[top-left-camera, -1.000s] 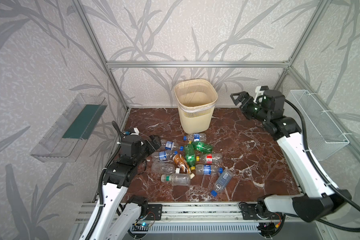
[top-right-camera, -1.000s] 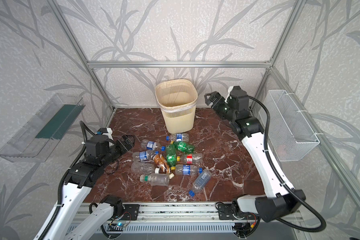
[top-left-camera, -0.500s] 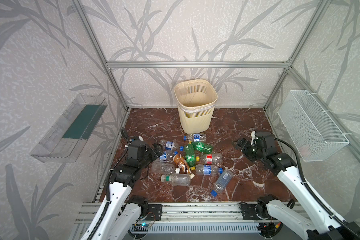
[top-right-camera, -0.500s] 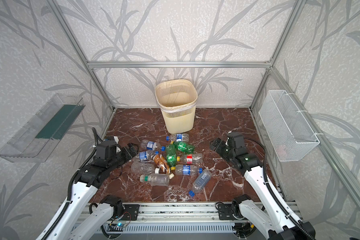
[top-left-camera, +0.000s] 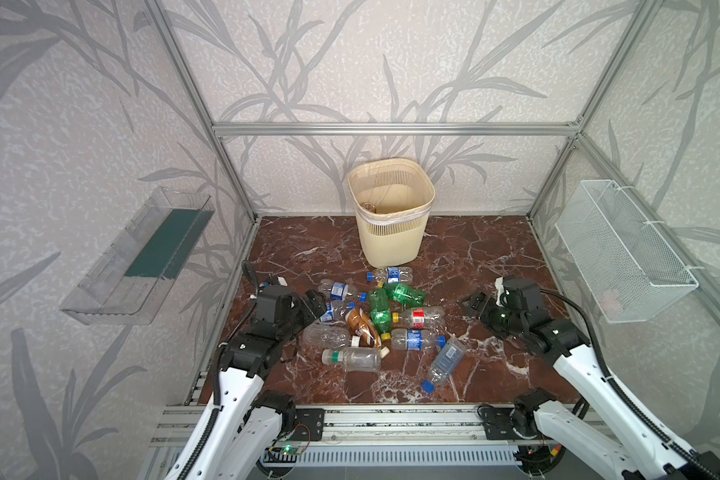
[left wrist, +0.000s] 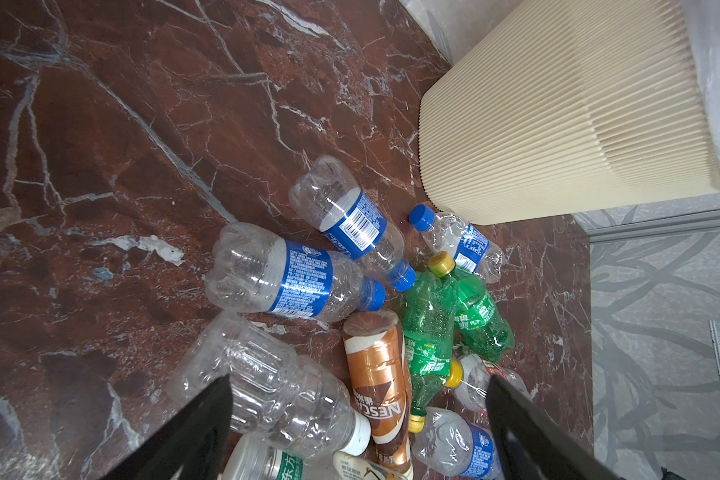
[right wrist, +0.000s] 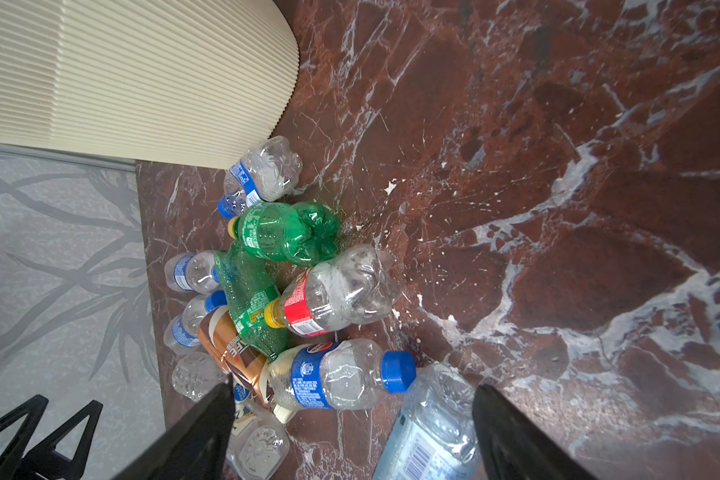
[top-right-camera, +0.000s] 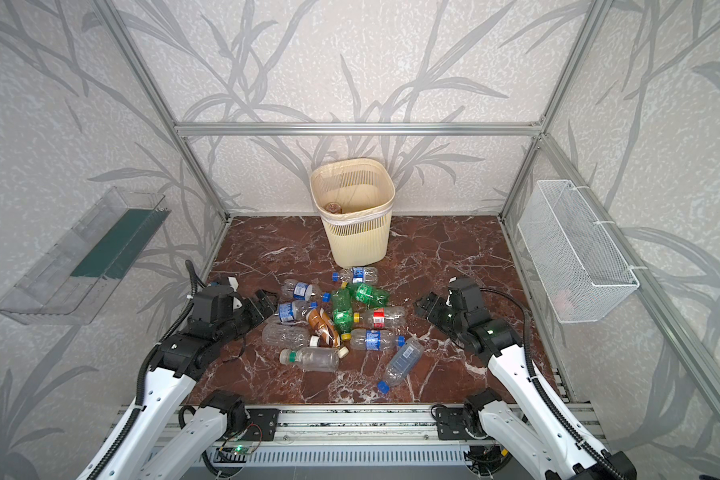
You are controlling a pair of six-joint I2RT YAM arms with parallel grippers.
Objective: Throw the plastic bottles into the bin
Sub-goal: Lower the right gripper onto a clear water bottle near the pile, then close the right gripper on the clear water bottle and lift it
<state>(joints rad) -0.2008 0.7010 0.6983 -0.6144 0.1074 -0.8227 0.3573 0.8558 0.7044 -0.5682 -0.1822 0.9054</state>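
Note:
Several plastic bottles (top-left-camera: 375,320) lie in a heap on the red marble floor, in front of the cream ribbed bin (top-left-camera: 391,224). Both top views show a brown bottle (top-right-camera: 333,207) lying inside the bin. My left gripper (top-left-camera: 314,301) is open, low at the heap's left edge. In the left wrist view it (left wrist: 358,380) spans a clear white-capped bottle (left wrist: 275,386) and a brown Nescafe bottle (left wrist: 377,374). My right gripper (top-left-camera: 474,303) is open and empty, right of the heap. In the right wrist view it (right wrist: 354,386) is over a blue-capped bottle (right wrist: 337,374).
A white wire mesh basket (top-left-camera: 624,249) hangs on the right wall and a clear tray with a green base (top-left-camera: 150,253) on the left wall. One bottle (top-left-camera: 445,361) lies apart toward the front rail (top-left-camera: 391,419). Aluminium posts frame the floor.
My right arm has dropped from high beside the bin to low on the right of the heap. My left gripper has sunk lower toward the heap's left edge. The bottles have not moved.

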